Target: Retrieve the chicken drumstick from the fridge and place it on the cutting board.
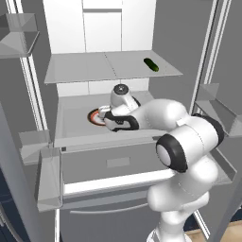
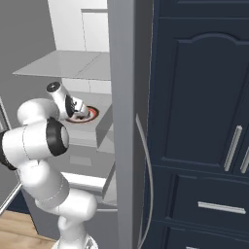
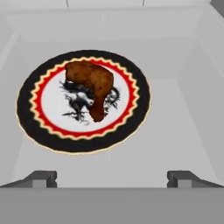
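Observation:
The fridge (image 1: 101, 28) stands open in front of me. On its middle shelf (image 1: 75, 124) sits a round red-rimmed plate (image 3: 141, 94) with the chicken drumstick (image 3: 92, 85) lying on it, reddish brown, thick end up and to the left in the hand view. My gripper (image 3: 113, 178) is open and hovers just short of the plate, nothing between its fingertips (image 3: 41, 177). From the left base view the gripper (image 1: 105, 116) reaches in over the plate (image 1: 93, 116). The right base view shows the plate (image 2: 87, 115) past the hand. The cutting board is out of view.
A small dark green vegetable (image 1: 151, 64) lies on the upper shelf. A wide drawer (image 1: 118, 163) sits below the plate's shelf. Door bins (image 1: 49, 184) flank the opening. The fridge door's edge (image 2: 121, 121) and dark blue cabinets (image 2: 194, 121) stand to the right.

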Controlling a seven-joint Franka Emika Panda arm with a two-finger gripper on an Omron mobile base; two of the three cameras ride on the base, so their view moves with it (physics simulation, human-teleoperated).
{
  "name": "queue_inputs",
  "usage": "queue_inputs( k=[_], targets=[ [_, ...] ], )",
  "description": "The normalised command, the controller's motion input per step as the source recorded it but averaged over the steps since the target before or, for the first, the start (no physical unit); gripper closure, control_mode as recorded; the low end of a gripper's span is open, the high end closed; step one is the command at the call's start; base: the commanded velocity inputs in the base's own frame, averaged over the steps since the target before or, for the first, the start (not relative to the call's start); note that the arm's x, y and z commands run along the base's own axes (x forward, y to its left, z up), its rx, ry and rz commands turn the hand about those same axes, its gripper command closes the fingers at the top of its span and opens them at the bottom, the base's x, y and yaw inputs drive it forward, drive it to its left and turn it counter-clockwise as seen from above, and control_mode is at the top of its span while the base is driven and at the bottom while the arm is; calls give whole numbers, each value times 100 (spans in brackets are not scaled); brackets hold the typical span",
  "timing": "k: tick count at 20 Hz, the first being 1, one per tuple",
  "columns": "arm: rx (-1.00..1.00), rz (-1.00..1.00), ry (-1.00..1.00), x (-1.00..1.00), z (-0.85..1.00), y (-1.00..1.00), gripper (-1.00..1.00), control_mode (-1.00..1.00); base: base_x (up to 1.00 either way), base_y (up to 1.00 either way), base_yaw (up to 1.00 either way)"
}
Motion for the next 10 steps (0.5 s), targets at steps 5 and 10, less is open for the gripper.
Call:
queue_inputs(
  k=[5,10],
  targets=[
    [0,0,0,36,-35,0,-100,-100,0,0,0],
    [0,0,2,41,-18,11,-100,-100,0,0,0]
  ],
)
